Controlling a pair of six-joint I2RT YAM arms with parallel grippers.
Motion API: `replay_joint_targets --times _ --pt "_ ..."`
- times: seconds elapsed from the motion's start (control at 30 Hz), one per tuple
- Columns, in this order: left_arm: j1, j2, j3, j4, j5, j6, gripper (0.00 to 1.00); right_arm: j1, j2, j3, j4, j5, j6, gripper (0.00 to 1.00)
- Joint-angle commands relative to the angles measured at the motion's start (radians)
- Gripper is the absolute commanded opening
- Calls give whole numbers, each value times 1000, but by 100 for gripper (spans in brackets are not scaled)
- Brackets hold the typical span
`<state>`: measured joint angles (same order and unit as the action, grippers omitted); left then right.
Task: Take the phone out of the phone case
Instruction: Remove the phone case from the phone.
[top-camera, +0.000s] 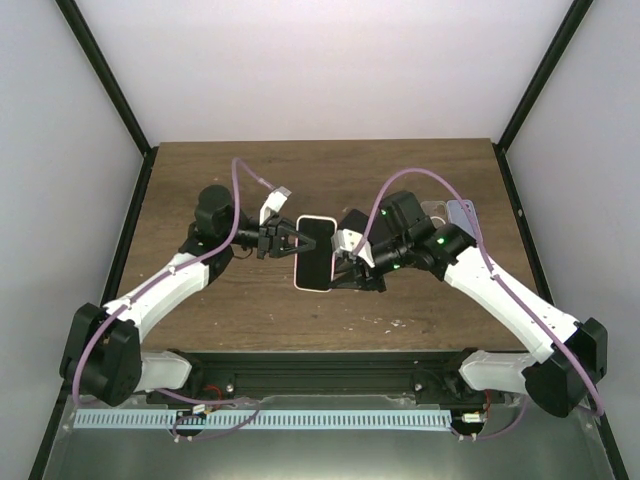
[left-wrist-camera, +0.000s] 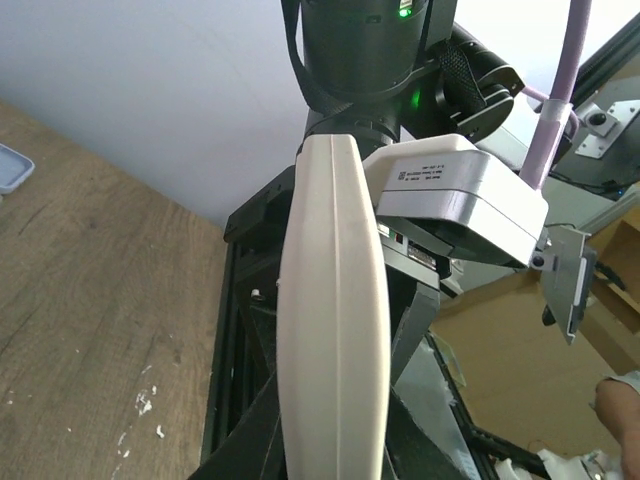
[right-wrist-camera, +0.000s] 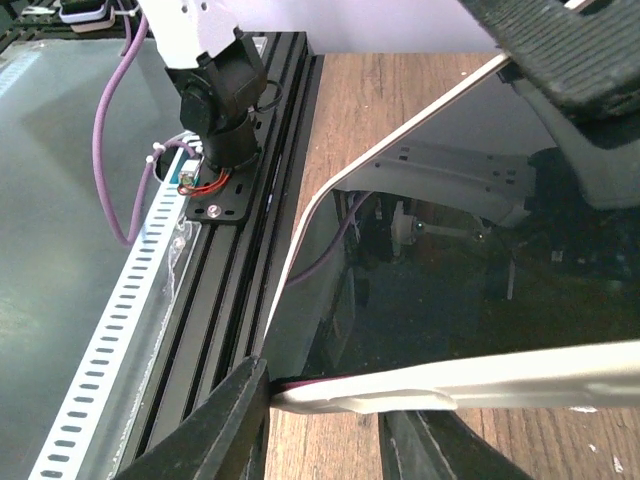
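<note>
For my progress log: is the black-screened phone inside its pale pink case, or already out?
Inside. From above, the pale pink case rims the black-screened phone on every visible side.

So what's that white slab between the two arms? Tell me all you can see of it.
It is a phone in a pale, smooth phone case, plastic or rubber by its look. The glossy dark screen faces up and mirrors what is above. The case has rounded corners and a bulging side. It is over the middle of the table, long side running front to back, pinched between the left tool and the right tool. It does not touch the wood.
</note>
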<state>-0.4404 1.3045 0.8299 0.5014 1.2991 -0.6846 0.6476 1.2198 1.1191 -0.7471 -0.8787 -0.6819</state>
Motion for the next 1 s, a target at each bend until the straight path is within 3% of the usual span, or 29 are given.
replay_joint_targets --times 0.0,0.73,0.97 --pt "6 2 6 69 -40 -17 0 55 -14 -15 14 19 -51 28" --pt "2 47 -11 239 31 -178 0 60 -7 -26 117 190 -163 16" --pt "-3 45 -11 235 34 -175 0 55 17 -51 222 211 -80 15"
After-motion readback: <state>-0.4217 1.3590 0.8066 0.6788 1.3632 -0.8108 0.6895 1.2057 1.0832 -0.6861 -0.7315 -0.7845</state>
